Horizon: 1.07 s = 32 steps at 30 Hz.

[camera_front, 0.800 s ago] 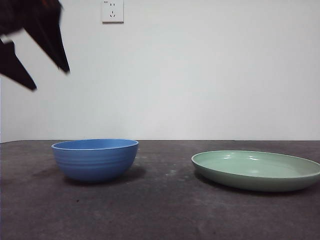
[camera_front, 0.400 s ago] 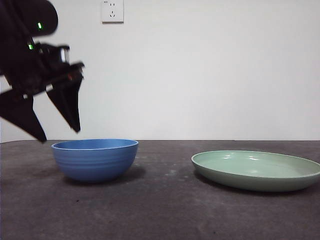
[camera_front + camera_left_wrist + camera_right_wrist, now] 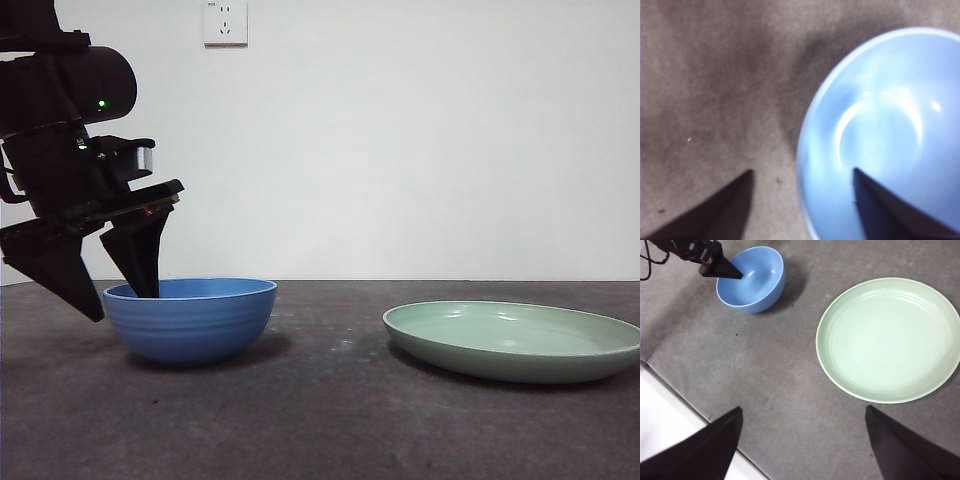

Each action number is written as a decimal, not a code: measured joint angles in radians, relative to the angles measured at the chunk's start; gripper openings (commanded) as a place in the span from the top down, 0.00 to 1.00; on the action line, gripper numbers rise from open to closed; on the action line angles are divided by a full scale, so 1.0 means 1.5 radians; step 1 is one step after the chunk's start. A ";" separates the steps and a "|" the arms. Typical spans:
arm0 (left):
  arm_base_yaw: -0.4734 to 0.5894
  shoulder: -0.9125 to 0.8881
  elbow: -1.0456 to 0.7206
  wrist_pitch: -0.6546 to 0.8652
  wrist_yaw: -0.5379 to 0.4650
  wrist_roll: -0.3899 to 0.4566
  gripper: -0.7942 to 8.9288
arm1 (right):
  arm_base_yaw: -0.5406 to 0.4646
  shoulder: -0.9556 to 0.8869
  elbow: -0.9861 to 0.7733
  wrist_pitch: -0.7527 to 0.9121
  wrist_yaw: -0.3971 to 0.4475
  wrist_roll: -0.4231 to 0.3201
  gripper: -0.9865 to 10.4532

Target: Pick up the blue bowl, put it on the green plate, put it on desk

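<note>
The blue bowl (image 3: 190, 318) stands on the dark desk (image 3: 330, 420) at the left. The green plate (image 3: 512, 340) lies empty on the right, apart from the bowl. My left gripper (image 3: 122, 300) is open and straddles the bowl's left rim, one jaw inside the bowl and one outside. The left wrist view shows the bowl (image 3: 890, 125) with the rim between the jaws of the left gripper (image 3: 801, 171). My right gripper (image 3: 802, 408) is open and empty, high above the desk, with the bowl (image 3: 752, 277) and the plate (image 3: 887, 340) below it.
A white wall with a socket (image 3: 225, 22) stands behind the desk. The right wrist view shows the desk's white edge (image 3: 670, 425) at the lower left. Bare desk lies between bowl and plate.
The left arm has come down from the upper left to the bowl, and its open jaws now sit over the bowl's left rim. Bowl and plate have not moved.
</note>
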 measured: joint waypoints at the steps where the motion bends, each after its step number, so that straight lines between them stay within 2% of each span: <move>1: -0.002 0.000 0.000 0.002 0.000 0.000 0.74 | 0.000 0.000 0.000 0.000 0.000 0.000 0.57; 3: -0.003 0.000 0.000 0.006 0.000 0.000 0.83 | 0.000 0.000 0.000 0.000 0.000 0.000 0.57; 9: -0.004 0.007 0.001 0.005 0.000 0.000 0.87 | 0.000 0.000 0.000 0.000 0.000 0.000 0.57; 11: -0.004 0.011 0.001 0.005 -0.002 -0.001 0.91 | 0.000 0.000 0.000 0.000 0.000 0.000 0.57; 24: -0.014 0.006 0.013 0.011 -0.001 -0.054 0.91 | 0.000 0.000 0.000 0.000 0.000 0.000 0.57; 32: -0.077 -0.049 0.152 -0.052 0.043 -0.070 0.91 | 0.000 0.000 0.000 0.000 0.000 0.000 0.57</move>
